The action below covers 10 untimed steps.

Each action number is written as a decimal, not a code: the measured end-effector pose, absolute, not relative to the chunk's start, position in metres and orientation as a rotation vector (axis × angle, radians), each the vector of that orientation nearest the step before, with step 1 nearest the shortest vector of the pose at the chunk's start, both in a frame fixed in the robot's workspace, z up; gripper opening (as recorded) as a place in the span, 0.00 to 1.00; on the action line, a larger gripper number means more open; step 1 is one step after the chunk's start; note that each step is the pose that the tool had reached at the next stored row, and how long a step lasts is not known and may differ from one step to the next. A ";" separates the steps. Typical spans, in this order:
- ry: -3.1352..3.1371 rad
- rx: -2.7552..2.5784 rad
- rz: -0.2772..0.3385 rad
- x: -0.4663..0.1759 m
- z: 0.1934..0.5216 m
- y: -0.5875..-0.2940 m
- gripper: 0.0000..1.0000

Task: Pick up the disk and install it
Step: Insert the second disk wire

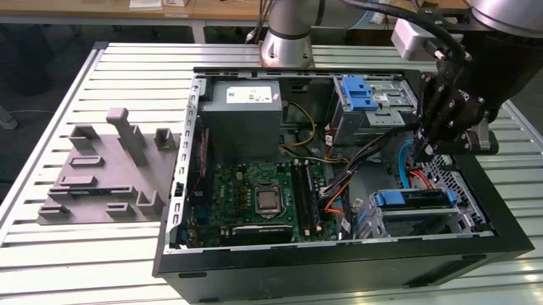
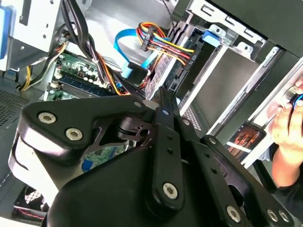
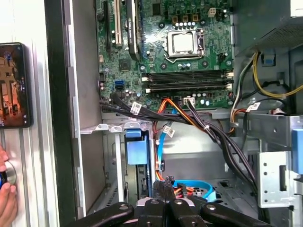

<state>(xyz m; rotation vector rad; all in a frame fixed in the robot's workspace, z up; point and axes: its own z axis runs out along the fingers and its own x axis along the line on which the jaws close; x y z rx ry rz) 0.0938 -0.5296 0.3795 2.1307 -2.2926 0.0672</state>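
The disk [image 1: 413, 199] sits edge-up in the lower drive cage at the exterior view's right, inside the open computer case [image 1: 339, 254]; its blue carrier bracket shows on top. In the first wrist view the disk [image 3: 137, 152] appears as a blue-topped slab in the cage slot. The second wrist view catches the blue tab of the disk [image 2: 211, 38]. My black gripper [image 1: 426, 151] hangs just above the case's right side, a little behind the disk and apart from it. Its fingers [image 3: 163, 191] are pressed together with nothing between them. The gripper [image 2: 163, 97] points into the case toward the cables.
Bundles of cables [image 3: 208, 127] and a blue ribbon [image 2: 130, 47] cross beside the cage. A grey power supply [image 1: 246, 111] and an upper bay with a blue latch [image 1: 360, 95] stand behind. A person's hand [image 2: 289, 127] and a phone [image 3: 14, 85] are outside the case. A grey fixture [image 1: 102, 171] lies on the table.
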 end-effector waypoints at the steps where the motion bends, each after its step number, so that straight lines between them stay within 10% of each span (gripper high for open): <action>1: -2.293 2.131 0.067 0.094 0.381 -0.529 0.11; 10: -2.292 2.130 0.068 0.094 0.389 -0.515 0.11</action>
